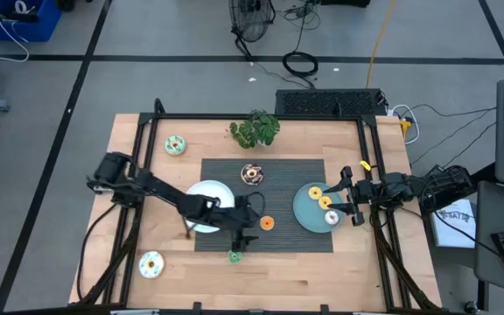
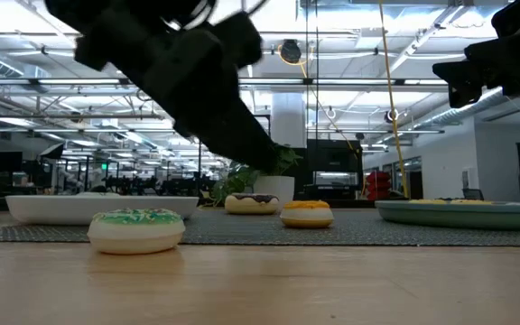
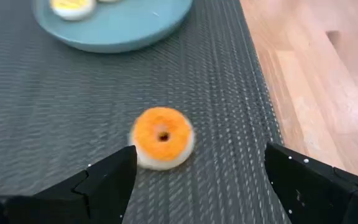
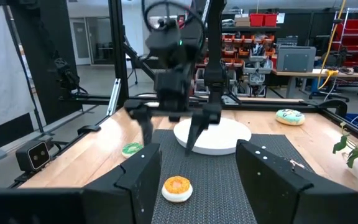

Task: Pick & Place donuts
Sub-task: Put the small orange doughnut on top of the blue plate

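Note:
My left gripper [image 1: 250, 224] [image 3: 197, 183] is open and hovers over the dark mat, pointing toward the table's right. An orange donut [image 1: 266, 223] [image 3: 162, 137] lies flat on the mat just ahead of its fingertips, untouched. My right gripper [image 1: 353, 198] [image 4: 197, 180] is open above the right rim of the teal plate [image 1: 304, 214]. Three donuts lie on that plate, two of them yellow [image 1: 315, 192]. A green donut [image 1: 234, 256] [image 2: 136, 227] sits on the wood near the mat's near edge. A chocolate donut [image 1: 251, 174] rests on the mat's far part.
A white plate [image 1: 210, 194] lies under my left arm. A mint donut [image 1: 175, 145] and a pale donut [image 1: 150, 263] lie on the wood at the left. A leafy plant [image 1: 255, 129] stands at the far edge. Black frame rails run along both sides.

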Robot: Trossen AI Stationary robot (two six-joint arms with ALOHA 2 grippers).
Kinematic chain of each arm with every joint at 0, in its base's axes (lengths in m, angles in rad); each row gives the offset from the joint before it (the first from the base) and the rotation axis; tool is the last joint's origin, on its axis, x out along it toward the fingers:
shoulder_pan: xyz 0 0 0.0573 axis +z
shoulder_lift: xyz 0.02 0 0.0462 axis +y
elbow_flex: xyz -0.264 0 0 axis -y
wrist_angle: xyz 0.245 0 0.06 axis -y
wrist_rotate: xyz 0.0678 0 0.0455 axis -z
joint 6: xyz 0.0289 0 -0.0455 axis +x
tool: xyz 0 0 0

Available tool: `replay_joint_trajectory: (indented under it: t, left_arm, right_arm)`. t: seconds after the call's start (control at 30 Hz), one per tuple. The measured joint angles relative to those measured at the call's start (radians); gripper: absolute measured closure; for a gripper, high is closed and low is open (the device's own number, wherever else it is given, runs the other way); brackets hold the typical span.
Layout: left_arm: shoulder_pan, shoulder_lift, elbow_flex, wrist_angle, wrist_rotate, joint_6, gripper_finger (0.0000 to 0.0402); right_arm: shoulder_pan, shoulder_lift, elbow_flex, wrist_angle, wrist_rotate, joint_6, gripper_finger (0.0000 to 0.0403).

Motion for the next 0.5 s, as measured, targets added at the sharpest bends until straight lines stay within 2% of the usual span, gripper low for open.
replay_joint_trajectory:
  t: [0.23, 0.5]
  left_arm:
    - [0.019, 0.137, 0.098, -0.035, -0.001, 0.025, 0.0053]
    - [0.040, 0.149, 0.107, -0.047, -0.037, 0.017, 0.0053]
  right_arm:
    - [0.000, 0.000, 0.000, 0.001, 0.000, 0.000, 0.0206]
    - [0.000, 0.000, 0.000, 0.002, 0.000, 0.000, 0.0207]
